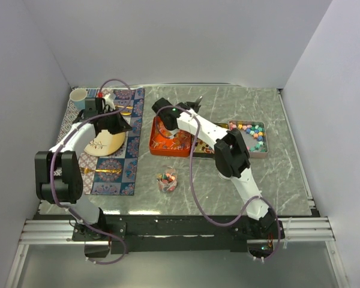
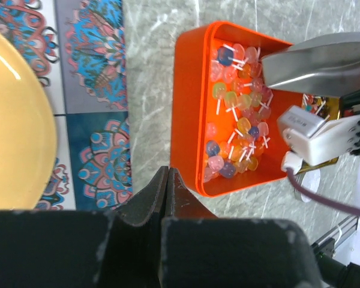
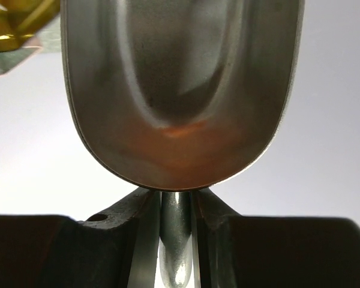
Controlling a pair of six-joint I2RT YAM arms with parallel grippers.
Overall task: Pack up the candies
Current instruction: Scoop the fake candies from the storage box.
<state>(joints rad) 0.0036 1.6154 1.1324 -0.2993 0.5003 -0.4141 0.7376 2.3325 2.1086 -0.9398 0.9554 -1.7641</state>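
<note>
Small lollipop-like candies [image 2: 240, 114] with white sticks lie in an orange tray [image 2: 189, 120], which the top view shows at centre [image 1: 158, 144]. Colourful candies [image 1: 252, 135] fill a grey tray [image 1: 258, 154] to its right. More candies sit in a small clear container [image 1: 167, 180] nearer the arms. My right gripper [image 3: 177, 198] is shut on the handle of a metal scoop [image 3: 180, 90], held tilted up above the orange tray's far side [image 1: 192, 106]. No candies show in the scoop's bowl. My left gripper [image 2: 167, 171] is shut and holds nothing, hovering over the right side of the placemat.
A patterned placemat [image 1: 132, 162] at the left carries a yellow plate [image 1: 105, 144] and gold cutlery [image 1: 105, 171]. A white cup [image 1: 78, 97] stands at the back left corner. White walls close in the table on three sides.
</note>
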